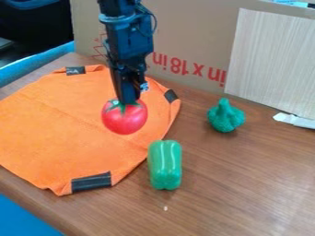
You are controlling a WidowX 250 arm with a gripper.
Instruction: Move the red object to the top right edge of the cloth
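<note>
The cardboard [184, 30] bears red "in x 18in" (printed upside down).

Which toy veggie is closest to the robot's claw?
The red tomato: it's right at the tip of the gripper. The smooth green pepper and the bumpy green veggie are both farther away from it.

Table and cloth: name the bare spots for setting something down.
Bare in view: table right of the green pepper and below the knobbly green piece; orange cloth left of the tomato. Crowded: around the tomato, with the end effector at its top and pepper nearby.
</note>
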